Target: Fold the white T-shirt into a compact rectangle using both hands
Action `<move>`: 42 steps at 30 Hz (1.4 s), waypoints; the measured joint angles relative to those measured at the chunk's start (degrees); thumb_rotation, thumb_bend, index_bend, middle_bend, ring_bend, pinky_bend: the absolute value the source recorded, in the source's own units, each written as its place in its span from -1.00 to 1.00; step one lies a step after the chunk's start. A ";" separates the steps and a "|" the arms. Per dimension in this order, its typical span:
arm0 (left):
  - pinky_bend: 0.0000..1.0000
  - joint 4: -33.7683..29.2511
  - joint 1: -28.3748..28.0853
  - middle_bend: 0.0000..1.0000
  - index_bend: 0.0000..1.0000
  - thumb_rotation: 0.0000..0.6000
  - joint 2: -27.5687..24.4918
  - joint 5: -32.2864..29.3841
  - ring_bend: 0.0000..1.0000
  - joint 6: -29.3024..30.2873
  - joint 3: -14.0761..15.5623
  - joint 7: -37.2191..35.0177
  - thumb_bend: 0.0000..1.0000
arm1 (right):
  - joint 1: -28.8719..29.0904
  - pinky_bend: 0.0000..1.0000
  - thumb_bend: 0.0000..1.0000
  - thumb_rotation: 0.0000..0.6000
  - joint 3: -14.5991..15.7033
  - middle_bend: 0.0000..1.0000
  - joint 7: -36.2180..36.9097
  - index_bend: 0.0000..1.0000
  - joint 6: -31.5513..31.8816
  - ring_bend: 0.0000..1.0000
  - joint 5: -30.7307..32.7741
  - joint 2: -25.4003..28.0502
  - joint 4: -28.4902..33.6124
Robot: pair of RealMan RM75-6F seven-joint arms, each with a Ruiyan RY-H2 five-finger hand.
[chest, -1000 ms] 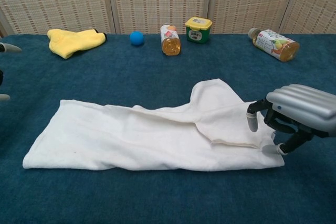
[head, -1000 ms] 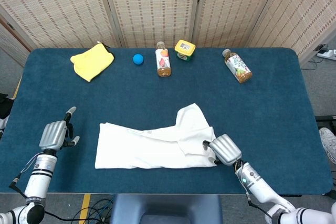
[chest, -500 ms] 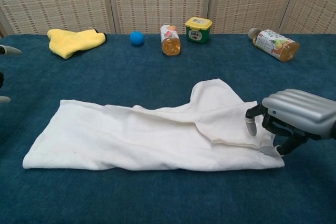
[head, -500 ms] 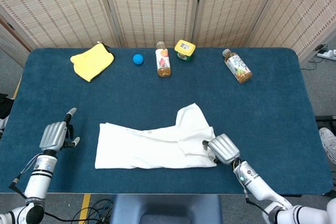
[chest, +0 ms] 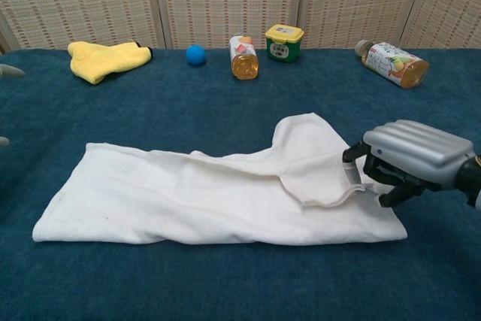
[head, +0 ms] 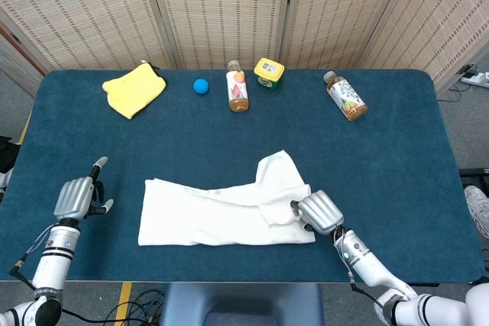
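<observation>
The white T-shirt lies flat near the table's front edge as a long band, with one flap folded up at its right end. My right hand is at that right end with its fingers curled. Thumb and a finger pinch the edge of the upper layer, which bunches up slightly at the hand. My left hand hovers over the bare table left of the shirt, apart from it, fingers spread and holding nothing. The chest view shows only its fingertips at the left border.
Along the back of the blue table lie a yellow cloth, a blue ball, an orange bottle, a yellow-lidded jar and a bottle on its side. Folding screens stand behind.
My right hand has slid left onto the shirt's right edge and closed on the upper layer, which now bunches up. The left hand has barely moved.
</observation>
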State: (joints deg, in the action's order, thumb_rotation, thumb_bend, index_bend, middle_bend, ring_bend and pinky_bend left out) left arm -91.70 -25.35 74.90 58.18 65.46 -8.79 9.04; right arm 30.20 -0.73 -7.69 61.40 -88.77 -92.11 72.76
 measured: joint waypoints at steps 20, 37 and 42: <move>0.83 -0.84 2.09 0.44 -1.00 1.00 -1.22 2.06 0.29 1.16 0.32 -1.10 -0.37 | 7.66 1.00 -0.05 1.00 -10.55 0.85 1.07 0.21 -2.14 0.92 7.04 -7.17 -11.63; 0.83 -0.52 3.10 0.44 -1.00 1.00 -1.38 2.47 0.29 0.91 0.31 -1.95 -0.37 | 13.13 1.00 -0.05 1.00 -14.72 0.85 1.56 0.21 -7.59 0.92 13.99 -15.33 -25.55; 0.83 -0.37 3.31 0.44 -1.00 1.00 -1.44 2.55 0.29 0.77 0.25 -2.23 -0.37 | 14.57 1.00 -0.08 1.00 -15.96 0.82 1.28 0.04 -9.07 0.92 16.08 -16.98 -28.65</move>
State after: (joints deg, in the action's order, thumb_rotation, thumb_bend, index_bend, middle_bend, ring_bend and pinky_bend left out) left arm -92.06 -22.04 73.46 60.73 66.23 -8.54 6.81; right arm 44.76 -16.69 -6.41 52.33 -72.69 -109.09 44.12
